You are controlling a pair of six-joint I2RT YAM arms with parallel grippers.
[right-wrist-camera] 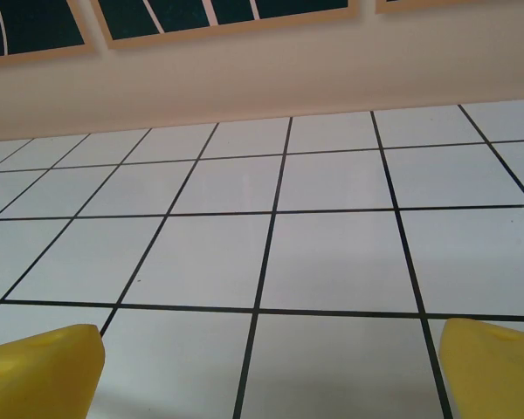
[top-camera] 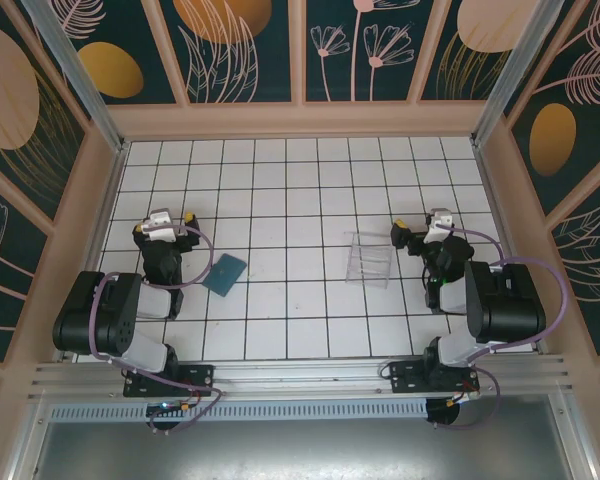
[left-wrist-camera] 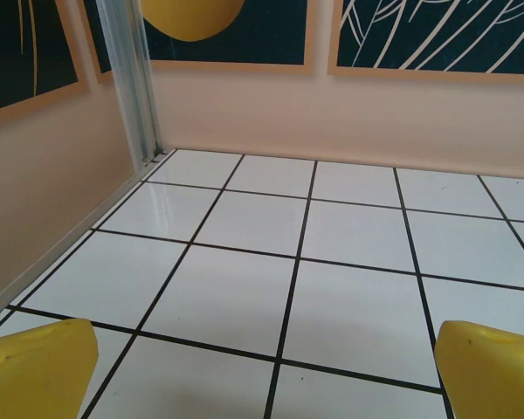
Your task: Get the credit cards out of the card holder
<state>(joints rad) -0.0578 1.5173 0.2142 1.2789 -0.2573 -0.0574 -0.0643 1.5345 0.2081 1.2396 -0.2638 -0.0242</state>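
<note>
The card holder [top-camera: 224, 273] lies flat left of centre in the top view, just right of the left gripper [top-camera: 166, 224]. That gripper and the right gripper [top-camera: 427, 232] both have their jaws wide apart and empty.

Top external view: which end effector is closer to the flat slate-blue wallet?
The left end effector; the flat slate-blue wallet lies close by it, whereas the right end effector stands beyond the clear plastic box.

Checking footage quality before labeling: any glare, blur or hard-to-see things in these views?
Top external: even light, the clear box nearly vanishes against white tiles. Left wrist: soft sheen on tiles by the metal post, yellow fingertips blurred. Right wrist: even light, fingertips blurred.
</note>
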